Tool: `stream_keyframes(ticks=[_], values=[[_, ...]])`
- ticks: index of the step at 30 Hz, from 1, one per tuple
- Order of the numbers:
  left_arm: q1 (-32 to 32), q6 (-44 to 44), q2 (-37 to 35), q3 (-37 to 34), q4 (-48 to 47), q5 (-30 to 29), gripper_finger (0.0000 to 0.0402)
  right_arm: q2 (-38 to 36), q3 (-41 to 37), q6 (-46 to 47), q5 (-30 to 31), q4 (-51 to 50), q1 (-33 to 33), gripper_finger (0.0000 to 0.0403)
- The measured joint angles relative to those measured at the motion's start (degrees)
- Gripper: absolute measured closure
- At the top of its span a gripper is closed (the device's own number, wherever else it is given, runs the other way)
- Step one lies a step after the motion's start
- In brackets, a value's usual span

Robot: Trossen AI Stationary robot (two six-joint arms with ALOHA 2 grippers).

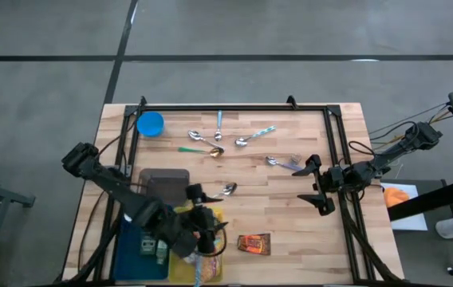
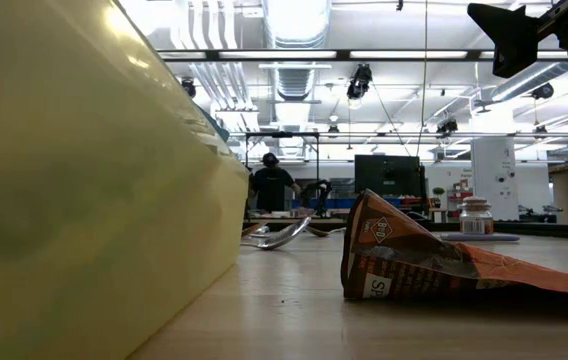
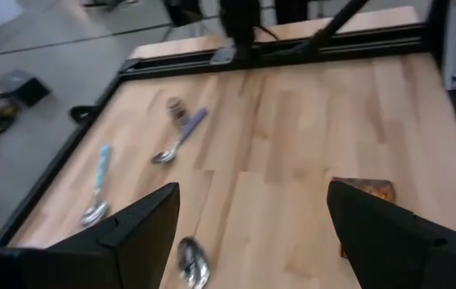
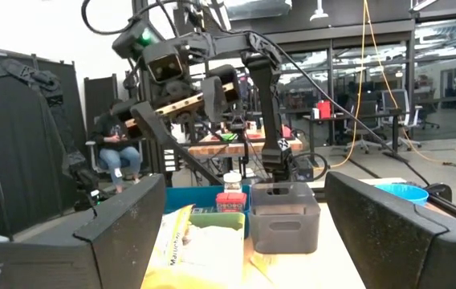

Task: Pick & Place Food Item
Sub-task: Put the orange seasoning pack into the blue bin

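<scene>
the orange snack packet lies flat on the wooden table, just beside the yellow bin. the left gripper hovers over that bin, fingers apart; the right gripper waits near the table's right rail, fingers apart

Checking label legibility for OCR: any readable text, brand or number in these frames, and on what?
Snack packet: a white patch at the bottom corner starts with "S"; the rest is cut off. Its round emblem is too small to read.
Yellow bag: dark print, too blurred to read.
Jar: label too small to read.
Nothing else legible.
</scene>
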Motion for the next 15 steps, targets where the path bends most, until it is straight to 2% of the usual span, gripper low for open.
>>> stream_keyframes(ticks=[9,15], values=[[5.0,8.4,3.3,0.0,9.7,16.3,0.0084,0.0,0.0,0.0,0.0,0.0,0.0,0.0064],[5.8,8.7,6.6,0.0,14.5,19.3,0.0084,0.0,0.0,0.0,0.0,0.0,0.0,0.0064]])
